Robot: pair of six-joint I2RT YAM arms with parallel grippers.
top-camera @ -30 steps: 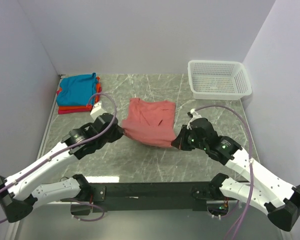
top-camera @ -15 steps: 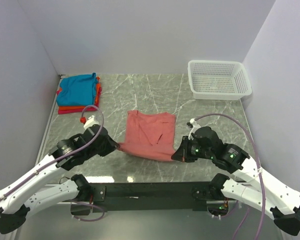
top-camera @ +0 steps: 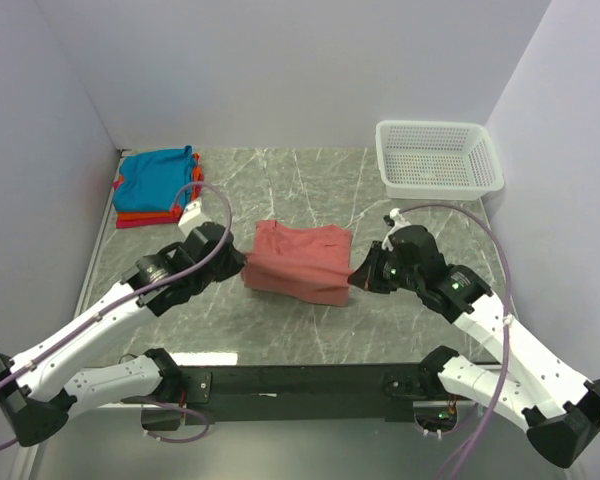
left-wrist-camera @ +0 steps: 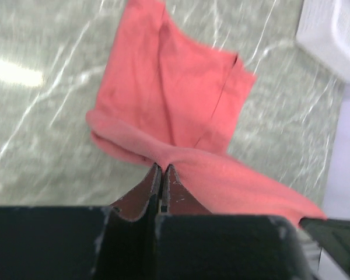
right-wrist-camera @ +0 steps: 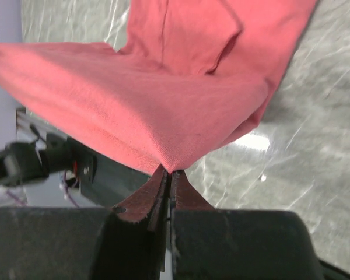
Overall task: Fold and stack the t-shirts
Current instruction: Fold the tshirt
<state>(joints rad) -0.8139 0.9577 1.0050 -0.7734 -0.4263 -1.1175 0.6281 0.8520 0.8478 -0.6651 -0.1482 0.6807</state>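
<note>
Right now I have the large salmon-pink cloth t-shirt [top-camera: 298, 262] pinched from both sides. It is about midway between the left and right edges of the grey-green marbled tabletop [top-camera: 280, 335].

My left gripper [top-camera: 242, 270] has its two fingers pressed together on the shirt's left end. On the left wrist camera I can see the dark fingertips [left-wrist-camera: 139, 203] closed with a ridge of pink cloth caught between them. My right gripper [top-camera: 358, 281] is likewise clamped on a doubled edge of fabric at the right end, with no gap between its fingers.

The near part of the shirt hangs lifted between the two claws as a stretched band. The far part lies flat on the surface toward the back edge, one sleeve folded over it.

Near the back-left corner sits a stack of folded shirts: a teal-blue shirt [top-camera: 155, 175] on top, an orange shirt [top-camera: 145, 213] under it and a red shirt [top-camera: 138, 222] at the bottom.

By the back-right corner stands a white plastic mesh basket [top-camera: 440, 185], well apart from the pink shirt.
</note>
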